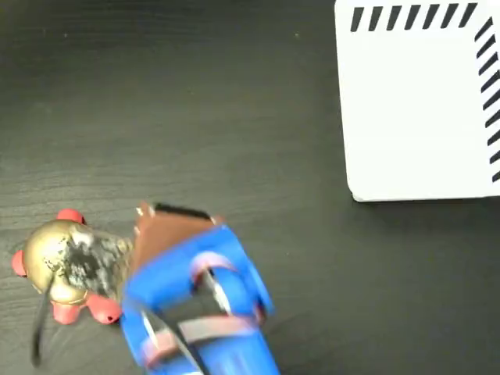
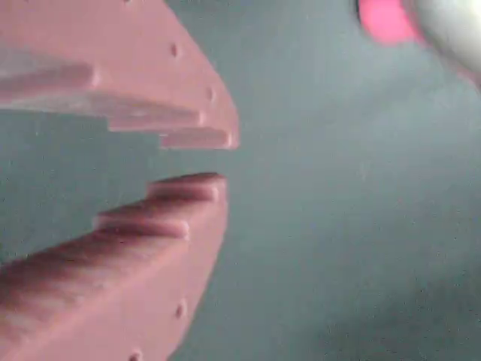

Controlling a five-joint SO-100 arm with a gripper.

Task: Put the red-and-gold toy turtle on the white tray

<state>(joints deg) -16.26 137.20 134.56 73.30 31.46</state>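
Sitting on table: red-and-gold toy turtle [image 1: 69, 267], at 8 o'clock of the fixed view, upright, gold shell up with dark smudgy mark on top
turtle legs: coral-red bits poke out at top, left edge and bottom of shell
turtle in wrist view: only a blurred pink-red patch and pale curve at 1 o'clock [image 2: 391, 19], well off from the fingertips
white tray [image 1: 418, 101]: at 2 o'clock of fixed view, flat, black diagonal stripes along its top and right edges, nothing on it
turtle vs tray: well apart, dark table [image 1: 195, 101] between them
arm: blue body at 6 o'clock of fixed view, brownish front piece pointing toward the turtle, just beside its right side; touching or not, cannot tell
gripper [image 2: 218, 159]: wrist view shows two pinkish fingers [image 2: 150, 90] coming in from the left, stepped tips almost together, narrow slit between them, nothing in the slit
claw state: near-closed, empty
gripper in fixed view [image 1: 156, 234]: blurred, jaws not readable there
dark cord-like line: runs down from turtle at 7 o'clock, unclear what it is
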